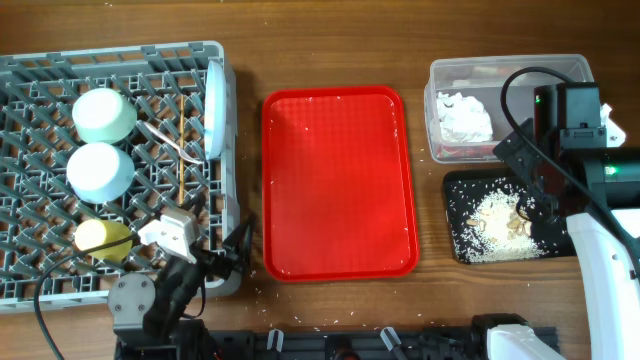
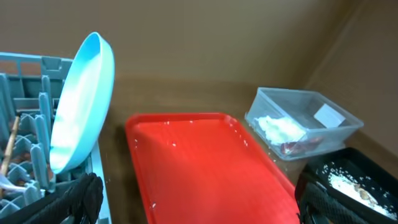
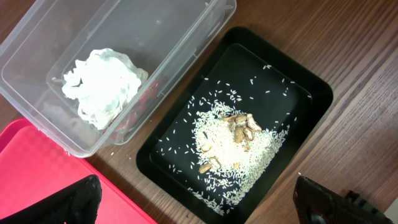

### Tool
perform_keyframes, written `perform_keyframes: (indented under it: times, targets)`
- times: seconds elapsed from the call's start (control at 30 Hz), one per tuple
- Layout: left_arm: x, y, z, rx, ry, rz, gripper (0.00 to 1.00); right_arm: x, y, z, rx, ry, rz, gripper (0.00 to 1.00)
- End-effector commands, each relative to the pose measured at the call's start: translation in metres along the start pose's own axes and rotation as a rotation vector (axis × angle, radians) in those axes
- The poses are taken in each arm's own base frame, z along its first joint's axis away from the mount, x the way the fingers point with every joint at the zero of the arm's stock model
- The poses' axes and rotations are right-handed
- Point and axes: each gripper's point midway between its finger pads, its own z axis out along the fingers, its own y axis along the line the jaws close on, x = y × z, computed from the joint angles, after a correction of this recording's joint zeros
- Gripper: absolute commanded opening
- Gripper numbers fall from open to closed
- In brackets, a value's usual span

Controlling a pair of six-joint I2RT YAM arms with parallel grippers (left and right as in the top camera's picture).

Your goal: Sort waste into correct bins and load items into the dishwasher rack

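Observation:
The grey dishwasher rack (image 1: pixel 30 150) holds two pale blue bowls (image 1: pixel 104 115) (image 1: pixel 99 171), a yellow-green cup (image 1: pixel 103 238), chopsticks (image 1: pixel 165 138) and the blue plate (image 1: pixel 214 108) upright at its right wall; the plate also shows in the left wrist view (image 2: pixel 81 102). The clear tub (image 1: pixel 450 75) holds the white napkin (image 3: pixel 102 86) and a red scrap (image 3: pixel 147 99). The black tray (image 3: pixel 311 93) holds rice and beige scraps (image 3: pixel 236 146). My left gripper (image 2: pixel 196 199) is open and empty at the rack's front right corner. My right gripper (image 3: pixel 199 202) is open and empty above the black tray.
The red serving tray (image 1: pixel 338 180) lies between the rack and the bins, with a few rice grains on it. Loose grains lie on the wooden table near the front edge. The right arm's body (image 1: pixel 580 130) hangs over the bins.

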Motion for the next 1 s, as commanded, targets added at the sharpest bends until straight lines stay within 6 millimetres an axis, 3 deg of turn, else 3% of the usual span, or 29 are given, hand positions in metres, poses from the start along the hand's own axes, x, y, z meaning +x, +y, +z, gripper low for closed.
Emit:
perform_keyframes:
  times: [0.0, 0.63, 0.83, 0.97]
  targets:
    - [0.005, 0.009, 0.002, -0.031, -0.018, -0.067, 1.0, -0.002, 0.0, -0.003, -0.009, -0.008, 0.015, 1.0]
    - [-0.006, 0.034, 0.003, -0.143, -0.139, -0.105, 1.0, -0.002, 0.0, -0.003, -0.009, -0.008, 0.016, 1.0]
    - [-0.03, 0.028, 0.0, -0.125, -0.238, -0.065, 1.0, -0.002, 0.0, -0.003, -0.009, -0.008, 0.015, 1.0]
    - [-0.033, 0.03, -0.001, -0.137, -0.253, -0.062, 1.0, -0.002, 0.0, -0.003, -0.009, -0.008, 0.015, 1.0]
